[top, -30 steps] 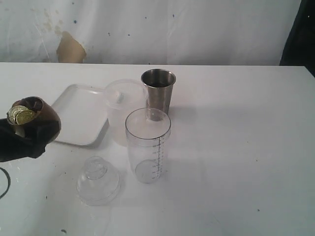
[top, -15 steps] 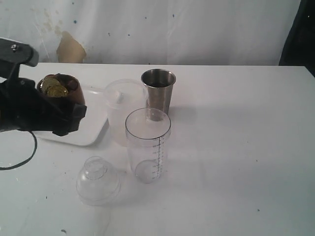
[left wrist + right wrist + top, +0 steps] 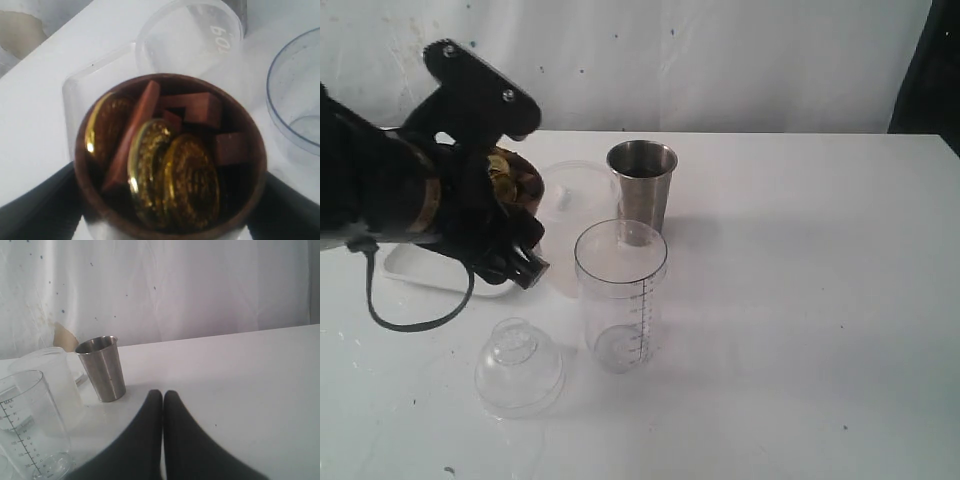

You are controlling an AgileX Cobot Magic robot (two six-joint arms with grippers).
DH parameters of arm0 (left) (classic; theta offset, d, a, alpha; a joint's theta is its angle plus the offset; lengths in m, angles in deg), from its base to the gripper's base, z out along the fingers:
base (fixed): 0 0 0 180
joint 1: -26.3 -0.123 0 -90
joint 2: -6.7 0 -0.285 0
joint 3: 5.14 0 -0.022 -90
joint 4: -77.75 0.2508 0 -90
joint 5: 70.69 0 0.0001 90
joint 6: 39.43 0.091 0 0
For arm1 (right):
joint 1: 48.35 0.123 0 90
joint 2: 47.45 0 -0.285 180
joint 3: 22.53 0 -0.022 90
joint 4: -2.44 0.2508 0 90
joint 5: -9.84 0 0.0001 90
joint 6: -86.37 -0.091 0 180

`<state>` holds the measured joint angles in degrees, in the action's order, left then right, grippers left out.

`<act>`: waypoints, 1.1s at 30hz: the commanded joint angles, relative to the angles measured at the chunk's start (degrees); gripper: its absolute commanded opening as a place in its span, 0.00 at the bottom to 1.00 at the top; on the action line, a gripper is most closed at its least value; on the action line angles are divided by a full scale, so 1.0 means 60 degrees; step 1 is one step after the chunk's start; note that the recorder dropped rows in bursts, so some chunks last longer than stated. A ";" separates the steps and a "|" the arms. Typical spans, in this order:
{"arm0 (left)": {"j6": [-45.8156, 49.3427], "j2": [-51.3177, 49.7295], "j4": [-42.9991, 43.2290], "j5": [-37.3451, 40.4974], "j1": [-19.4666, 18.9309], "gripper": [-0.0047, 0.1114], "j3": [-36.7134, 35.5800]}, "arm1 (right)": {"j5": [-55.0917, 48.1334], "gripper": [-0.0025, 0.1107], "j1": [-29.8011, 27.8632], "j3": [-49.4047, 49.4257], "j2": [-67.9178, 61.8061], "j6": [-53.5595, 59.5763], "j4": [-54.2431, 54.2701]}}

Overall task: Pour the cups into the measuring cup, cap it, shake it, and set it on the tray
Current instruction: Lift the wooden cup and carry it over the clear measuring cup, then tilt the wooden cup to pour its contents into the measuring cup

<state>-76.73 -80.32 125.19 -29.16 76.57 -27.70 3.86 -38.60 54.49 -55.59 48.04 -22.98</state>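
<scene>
Movement: left gripper (image 3: 512, 212), clamping brown cup (image 3: 81, 160), now higher, nearer measuring cup (image 3: 620, 300); right gripper (image 3: 162, 397) pressed together.

Bright, even, diffuse light washes the white table (image 3: 800, 300) almost to overexposure. The steel tumbler (image 3: 641, 190) casts only a faint, soft shadow beside it. In the left wrist view, foil coins (image 3: 190, 180) glint with small highlights inside the brown cup (image 3: 240, 190), which looks slightly soft up close. All three pictures are fairly clean, with clear contrast between dark grippers and white table.
</scene>
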 commanded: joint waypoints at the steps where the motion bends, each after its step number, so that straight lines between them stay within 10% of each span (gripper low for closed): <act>1: -0.0016 -0.0661 0.0906 0.1109 0.0719 0.04 0.0691 | -0.0052 0.02 -0.0022 0.0032 0.0059 0.0014 0.0005; 12: 0.0021 -0.2017 0.3766 0.3267 0.2409 0.04 0.1027 | -0.0052 0.02 -0.0022 0.0032 0.0059 0.0014 0.0005; 33: 0.0827 -0.2581 0.5321 0.4009 0.2778 0.04 0.1027 | -0.0052 0.02 -0.0022 0.0032 0.0059 0.0014 0.0005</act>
<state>-72.41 -96.15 154.45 -5.87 92.95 -21.99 3.86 -38.60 54.49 -55.59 48.04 -22.98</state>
